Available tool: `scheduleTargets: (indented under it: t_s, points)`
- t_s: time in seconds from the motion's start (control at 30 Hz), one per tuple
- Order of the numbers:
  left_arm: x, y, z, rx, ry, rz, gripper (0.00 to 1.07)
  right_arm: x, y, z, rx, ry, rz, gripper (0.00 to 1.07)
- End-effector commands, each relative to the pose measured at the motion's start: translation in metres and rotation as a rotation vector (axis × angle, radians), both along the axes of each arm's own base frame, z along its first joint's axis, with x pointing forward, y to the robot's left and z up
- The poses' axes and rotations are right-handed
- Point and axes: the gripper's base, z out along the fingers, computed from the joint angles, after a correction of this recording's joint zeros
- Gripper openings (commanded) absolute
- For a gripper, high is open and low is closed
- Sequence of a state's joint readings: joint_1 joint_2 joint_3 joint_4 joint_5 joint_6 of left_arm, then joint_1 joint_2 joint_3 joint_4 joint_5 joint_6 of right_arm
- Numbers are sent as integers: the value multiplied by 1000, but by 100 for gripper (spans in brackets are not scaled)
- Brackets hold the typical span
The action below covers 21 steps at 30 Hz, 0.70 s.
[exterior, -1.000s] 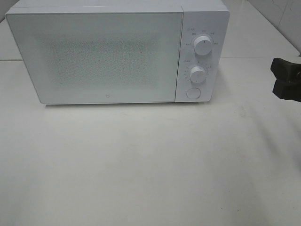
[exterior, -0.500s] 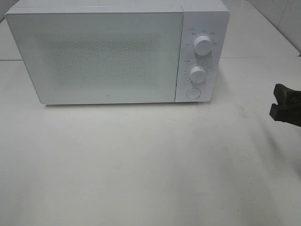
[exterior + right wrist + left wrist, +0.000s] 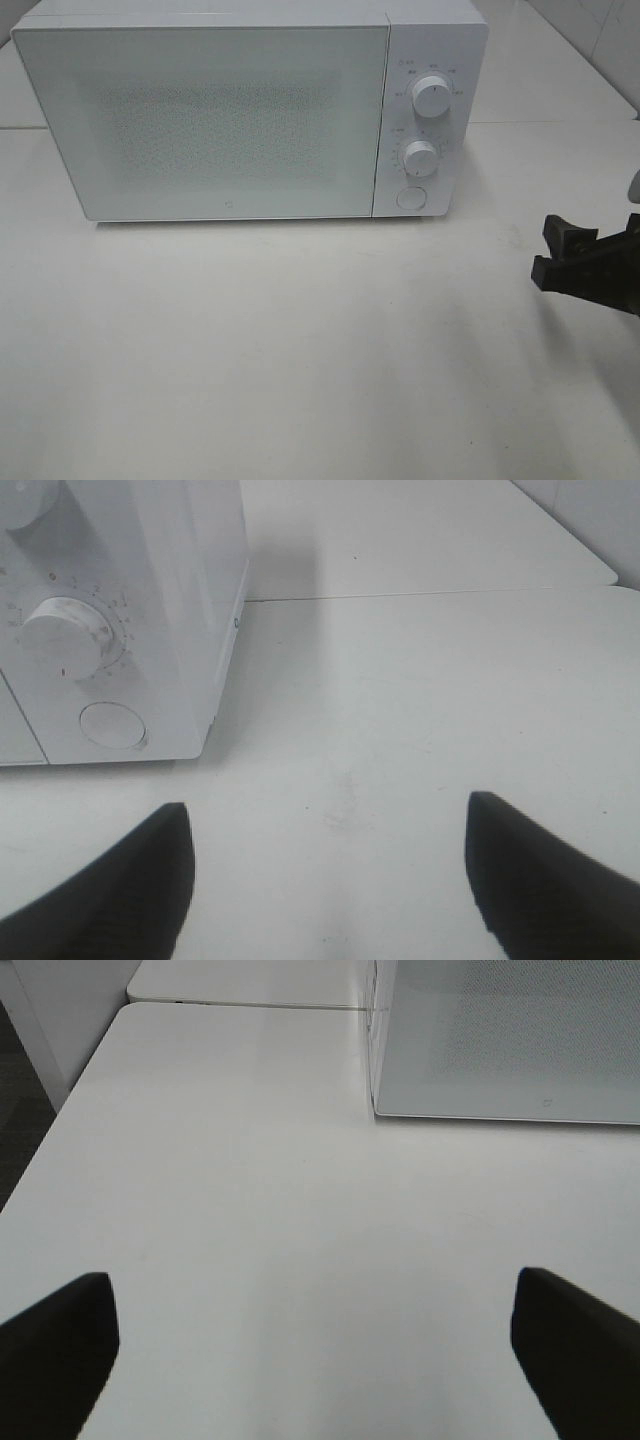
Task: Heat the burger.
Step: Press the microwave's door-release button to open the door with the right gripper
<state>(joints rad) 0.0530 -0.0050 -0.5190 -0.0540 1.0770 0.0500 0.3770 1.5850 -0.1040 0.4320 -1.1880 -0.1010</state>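
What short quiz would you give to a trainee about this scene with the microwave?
1. True or false: the door of the microwave stands open.
2. How many round knobs does its control panel carry? A) one B) two C) four
3. Which gripper shows in the high view, and how do its jaws stand?

Key
1. False: the door is shut.
2. B.
3. The right gripper, at the right edge of the view; its jaws are open and hold nothing.
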Motion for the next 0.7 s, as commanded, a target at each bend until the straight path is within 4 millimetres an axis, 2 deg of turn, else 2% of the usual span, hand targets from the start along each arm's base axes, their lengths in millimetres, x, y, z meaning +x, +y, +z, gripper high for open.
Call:
scheduleTargets:
  t_s: [0.03, 0.4, 0.57, 0.7]
  points:
    - [-2, -1, 0, -10, -23, -3, 100, -2, 10, 0, -19, -44, -17, 74]
    - [-2, -1, 0, -10, -23, -3, 100, -4, 56, -4, 5, -45, 21, 74]
    - [-2, -1, 0, -10, -23, -3, 100, -3, 68, -6, 14, -45, 48, 74]
    - [-2, -1, 0, -10, -23, -3, 100, -1, 70, -5, 52, -48, 41, 74]
